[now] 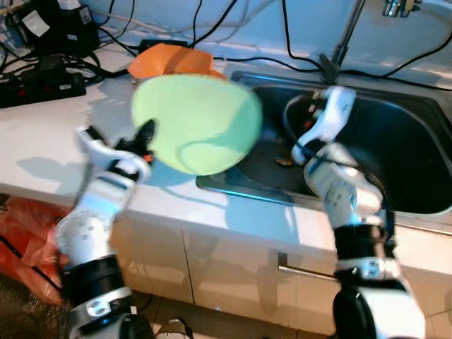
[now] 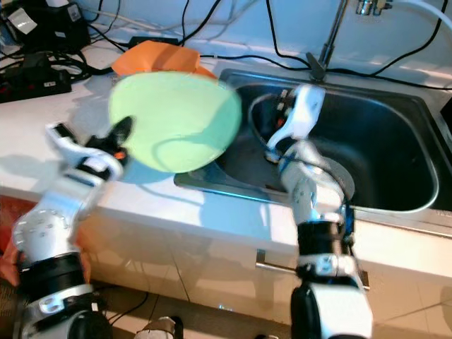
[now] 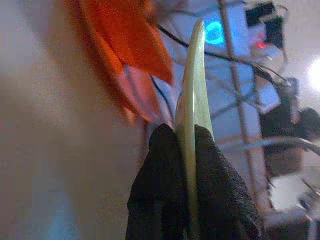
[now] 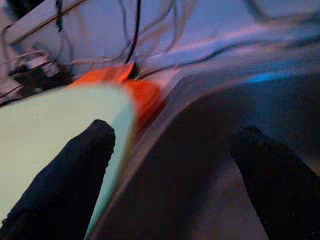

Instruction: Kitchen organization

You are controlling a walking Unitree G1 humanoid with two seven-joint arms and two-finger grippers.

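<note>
A light green plate [image 1: 201, 123] hangs tilted over the white counter's edge beside the sink [image 1: 409, 152]. My left gripper [image 1: 145, 135] is shut on the plate's left rim; the left wrist view shows the two black fingers [image 3: 162, 170] pinching the plate's thin edge [image 3: 194, 85]. My right gripper [image 1: 305, 116] hovers over the left part of the dark steel sink, just right of the plate. It is open, its fingers [image 4: 75, 165] spread wide with nothing between them. An orange plate-like thing [image 1: 173, 60] lies on the counter behind the green plate.
A faucet [image 1: 346, 35] stands behind the sink. Black cables and a power strip [image 1: 42, 85] crowd the counter's back left. White cabinet doors with a metal handle [image 1: 304, 270] are below, and a red bag [image 1: 28, 226] lies on the floor at left.
</note>
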